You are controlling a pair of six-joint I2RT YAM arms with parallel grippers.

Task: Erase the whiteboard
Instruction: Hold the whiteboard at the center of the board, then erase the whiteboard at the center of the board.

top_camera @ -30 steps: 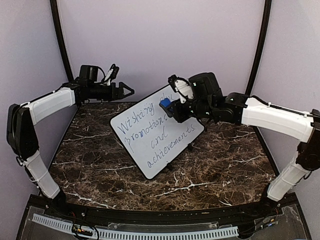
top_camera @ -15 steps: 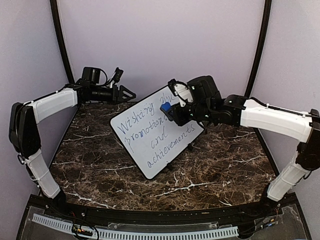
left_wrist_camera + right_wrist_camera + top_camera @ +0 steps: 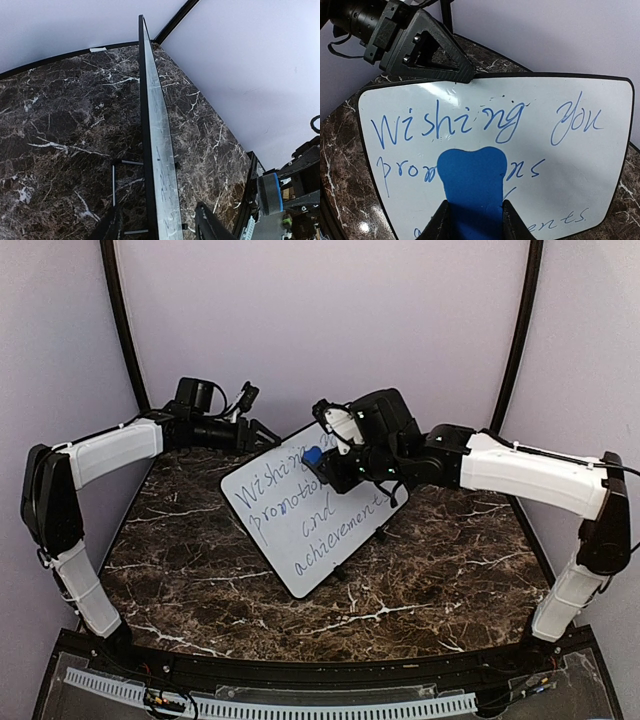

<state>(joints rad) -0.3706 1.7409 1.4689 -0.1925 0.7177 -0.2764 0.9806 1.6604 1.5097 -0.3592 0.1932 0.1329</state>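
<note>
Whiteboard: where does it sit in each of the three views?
Top external: whiteboard at centre, tilted.
Left wrist: whiteboard edge-on, running from top centre to the bottom.
Right wrist: whiteboard face-on, filling the frame.
Shared landmark: left hand straddling its top edge.

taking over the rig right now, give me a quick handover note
Left gripper: open, jaws either side of the whiteboard's top edge, apparently not yet clamped.
Right gripper: shut on the blue eraser, held in front of the writing; contact cannot be told.
The whiteboard stands tilted on the marble table.
Done: eraser in hand, both arms at the board.
Left: steady the board and wipe off all the writing; none is erased yet.
</note>
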